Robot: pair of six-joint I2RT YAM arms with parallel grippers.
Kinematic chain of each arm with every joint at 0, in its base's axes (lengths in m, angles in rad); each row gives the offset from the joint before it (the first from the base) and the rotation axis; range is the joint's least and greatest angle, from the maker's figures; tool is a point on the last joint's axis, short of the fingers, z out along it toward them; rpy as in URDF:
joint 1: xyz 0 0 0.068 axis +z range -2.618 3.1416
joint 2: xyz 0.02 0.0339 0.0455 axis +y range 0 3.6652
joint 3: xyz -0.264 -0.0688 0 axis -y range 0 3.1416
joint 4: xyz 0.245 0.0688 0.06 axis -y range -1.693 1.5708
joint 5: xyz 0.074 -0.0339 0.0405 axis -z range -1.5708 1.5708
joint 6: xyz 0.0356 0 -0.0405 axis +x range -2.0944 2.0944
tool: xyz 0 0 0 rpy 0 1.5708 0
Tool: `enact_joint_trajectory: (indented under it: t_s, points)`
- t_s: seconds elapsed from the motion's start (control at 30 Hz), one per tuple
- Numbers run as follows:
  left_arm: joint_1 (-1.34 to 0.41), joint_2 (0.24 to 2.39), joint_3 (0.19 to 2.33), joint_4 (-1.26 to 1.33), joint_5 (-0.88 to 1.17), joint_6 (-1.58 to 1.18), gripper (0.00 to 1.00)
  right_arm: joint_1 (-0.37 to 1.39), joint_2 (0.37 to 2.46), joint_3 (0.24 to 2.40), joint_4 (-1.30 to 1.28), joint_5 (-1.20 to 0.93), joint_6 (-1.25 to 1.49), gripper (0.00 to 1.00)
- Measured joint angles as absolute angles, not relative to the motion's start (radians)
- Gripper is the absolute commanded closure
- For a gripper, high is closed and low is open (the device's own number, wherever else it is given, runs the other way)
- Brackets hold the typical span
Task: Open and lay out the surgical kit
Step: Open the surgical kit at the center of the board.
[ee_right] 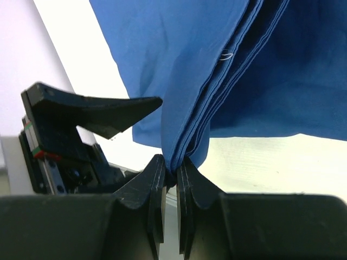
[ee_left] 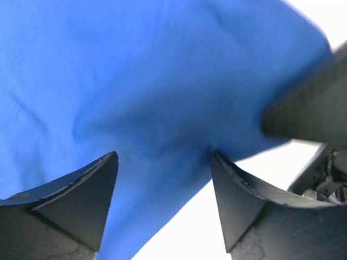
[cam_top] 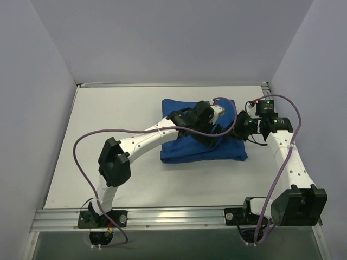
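Table (cam_top: 108, 179): blue cloth (cam_top: 184, 149) lies bundled at centre, toward the far side. Left gripper (ee_left: 164, 157) close over the cloth's right part, jaws released, spread wide. Right gripper (ee_right: 171, 162) clenched on a fold at its right edge.

1 blue cloth wrap (cam_top: 203, 147). 1 table (cam_top: 108, 135). 2 arms: left arm (cam_top: 135, 143), right arm (cam_top: 290, 162). 2 grippers, 1 ea.: left gripper (ee_left: 162, 157), right gripper (ee_right: 171, 165).
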State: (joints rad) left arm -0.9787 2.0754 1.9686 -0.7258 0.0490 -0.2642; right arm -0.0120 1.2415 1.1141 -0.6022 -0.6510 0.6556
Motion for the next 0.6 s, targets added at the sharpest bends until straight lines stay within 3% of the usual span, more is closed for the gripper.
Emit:
enact_joint_trajectory:
  t_s: [0.27, 0.6]
  points:
    - [-0.983, 1.93, 1.872, -0.652, 0.078, -0.265, 0.18, -0.012, 1.242, 1.132, -0.603, -0.651, 0.66, 1.0]
    - [-0.995, 2.04, 2.01, -0.639, 0.11, -0.258, 0.18, -0.012, 1.241, 1.139, -0.603, -0.661, 0.681, 1.0]
